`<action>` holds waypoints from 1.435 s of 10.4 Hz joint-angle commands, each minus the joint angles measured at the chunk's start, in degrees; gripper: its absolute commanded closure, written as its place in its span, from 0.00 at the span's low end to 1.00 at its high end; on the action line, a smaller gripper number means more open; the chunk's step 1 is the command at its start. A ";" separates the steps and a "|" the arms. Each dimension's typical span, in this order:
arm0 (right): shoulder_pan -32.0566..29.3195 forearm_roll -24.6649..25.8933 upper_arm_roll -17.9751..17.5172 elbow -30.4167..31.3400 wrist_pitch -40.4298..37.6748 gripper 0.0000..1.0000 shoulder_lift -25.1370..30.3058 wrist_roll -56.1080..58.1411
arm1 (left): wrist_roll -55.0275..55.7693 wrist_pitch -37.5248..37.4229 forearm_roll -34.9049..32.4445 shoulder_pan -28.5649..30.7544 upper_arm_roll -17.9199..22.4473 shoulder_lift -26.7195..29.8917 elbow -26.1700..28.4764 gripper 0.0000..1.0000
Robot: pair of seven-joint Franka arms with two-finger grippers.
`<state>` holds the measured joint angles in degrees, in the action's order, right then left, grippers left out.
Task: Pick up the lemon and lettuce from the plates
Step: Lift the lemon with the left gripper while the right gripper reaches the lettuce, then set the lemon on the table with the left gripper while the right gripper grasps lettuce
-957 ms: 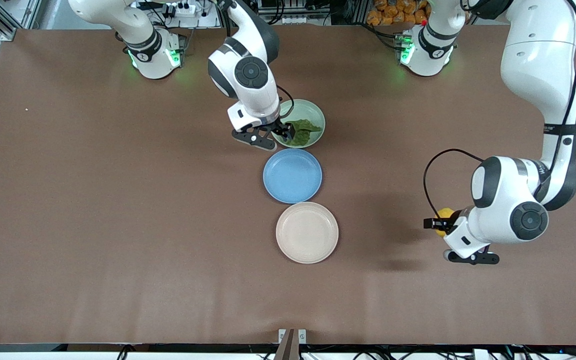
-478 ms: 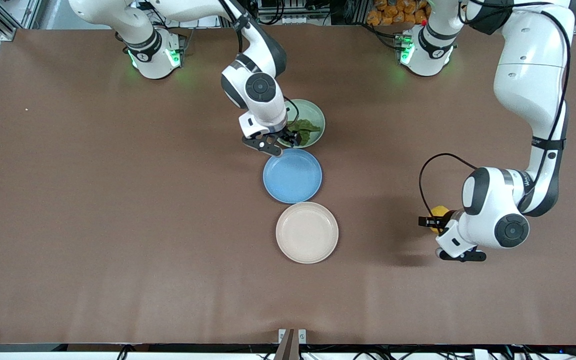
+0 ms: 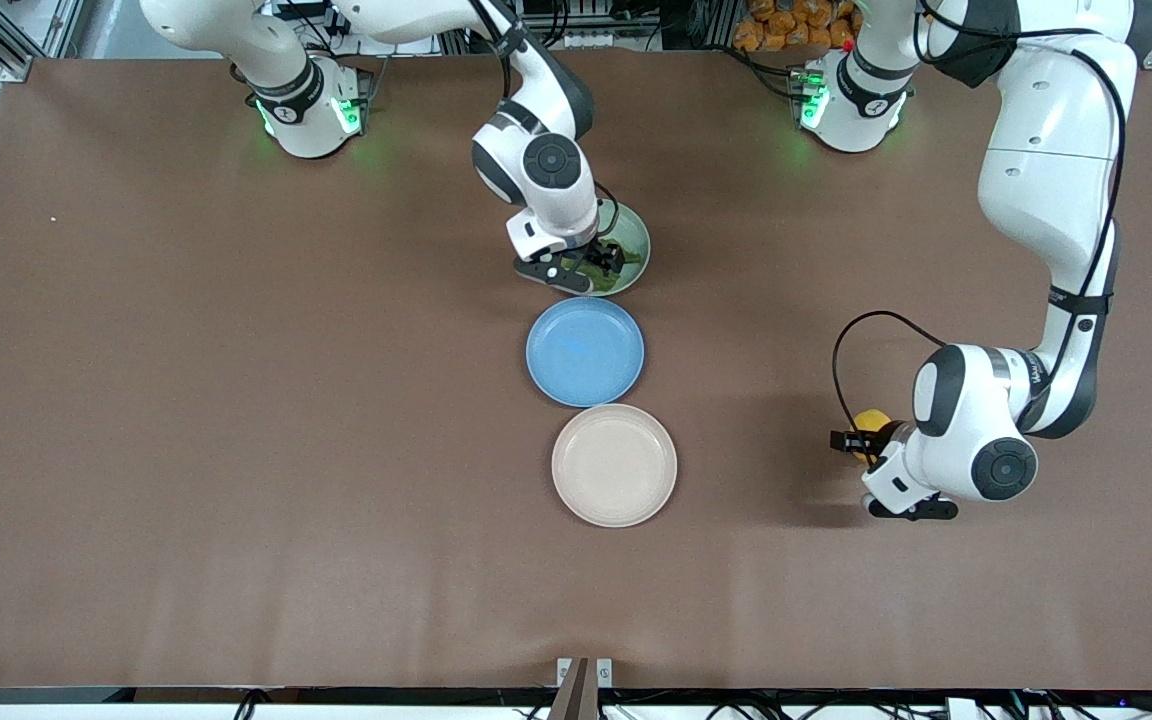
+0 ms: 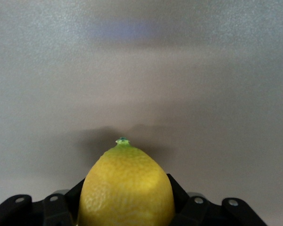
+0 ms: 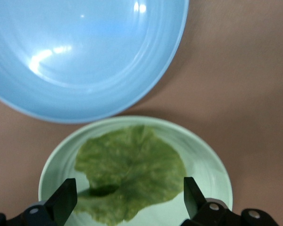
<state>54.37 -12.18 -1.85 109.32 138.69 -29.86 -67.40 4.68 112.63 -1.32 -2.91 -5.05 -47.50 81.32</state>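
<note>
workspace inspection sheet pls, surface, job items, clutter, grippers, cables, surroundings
surface: brown table, no spills seen
job's things: lemon clamped in the left gripper, off its plate; lettuce flat on the mint plate; beige plate bare, nearest the front camera
clutter: blue plate between the two, bare
grippers: left over bare table toward the left arm's end, jaws shut on lemon; right gripper over the mint plate, jaws open astride the lettuce
cables: black cable looping from the left wrist
surroundings: orange objects past the table edge by the bases

right end effector shifted over lettuce, left end effector carried lemon slightly toward plates
</note>
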 commanded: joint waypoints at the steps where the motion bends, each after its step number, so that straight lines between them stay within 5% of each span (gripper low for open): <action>1: 3.01 -1.00 0.27 -0.60 0.96 0.00 -0.98 -2.99 | -0.81 2.24 -1.40 0.27 -0.40 -1.01 0.07 0.45; 2: 3.46 -1.00 0.35 -0.60 1.22 0.00 -1.16 -3.00 | -0.81 3.03 -1.49 0.19 -0.31 -1.19 0.16 0.43; 4: 4.77 -1.00 0.35 -0.78 4.28 0.00 -2.56 -5.53 | -0.73 3.30 -2.45 0.19 -0.31 -1.19 0.07 0.06; 5: 5.83 -1.00 0.36 -0.78 6.57 0.00 -4.23 -6.07 | -0.73 3.30 -3.33 0.27 -0.31 -1.10 -0.10 0.00; 15: 6.10 -0.92 0.53 -2.10 7.47 0.00 -6.00 -6.08 | 0.07 -4.61 -3.60 0.62 -0.31 7.76 -1.60 0.00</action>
<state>60.41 -12.27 -1.46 108.15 146.43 -35.59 -72.90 4.65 109.13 -3.75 -2.84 -5.06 -42.06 78.85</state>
